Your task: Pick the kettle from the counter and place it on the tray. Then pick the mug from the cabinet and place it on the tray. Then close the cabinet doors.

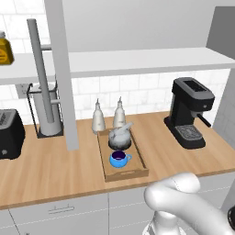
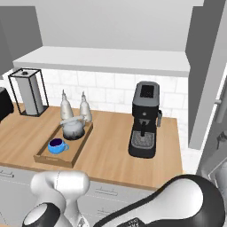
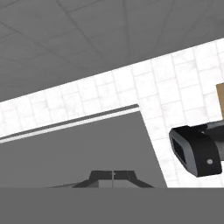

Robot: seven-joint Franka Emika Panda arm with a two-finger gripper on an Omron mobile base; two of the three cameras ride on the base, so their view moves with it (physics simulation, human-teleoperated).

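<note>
- Gripper [image 3: 113, 175]: the two dark finger tips meet at the bottom of the hand view with no gap between them, so the jaws are clenched with nothing between them. Directly ahead of them lies a flat grey panel (a cabinet door [image 3: 87, 148], seen at a steep roll), with white tiled wall beyond it.
- Counter [image 1: 46, 170]: light-brown wood-grain top above pale grey drawer fronts, running across both base views.
- Tray [image 1: 137, 172]: a wooden tray with a low rim, resting on the counter near its front edge, long side running front to back.
- Mug [image 1: 119, 159]: bright blue, upright, inside the tray at its nearer end, handle turned to the right in the left base view.
- Kettle [image 1: 120, 137]: silver-grey, upright, inside the tray at its farther end, just behind the mug.
- Two pale bottles [image 1: 98, 118]: upright on the counter just behind the tray, side by side.
- Coffee machine [image 1: 189, 112]: black, on the counter well to the right of the tray.
- Cabinet [image 1: 137, 62]: grey, above the counter, its white shelf exposed. One door [image 1: 62, 73] stands open edge-on at left, with a long vertical bar handle [image 1: 39, 69] beside it.
</note>
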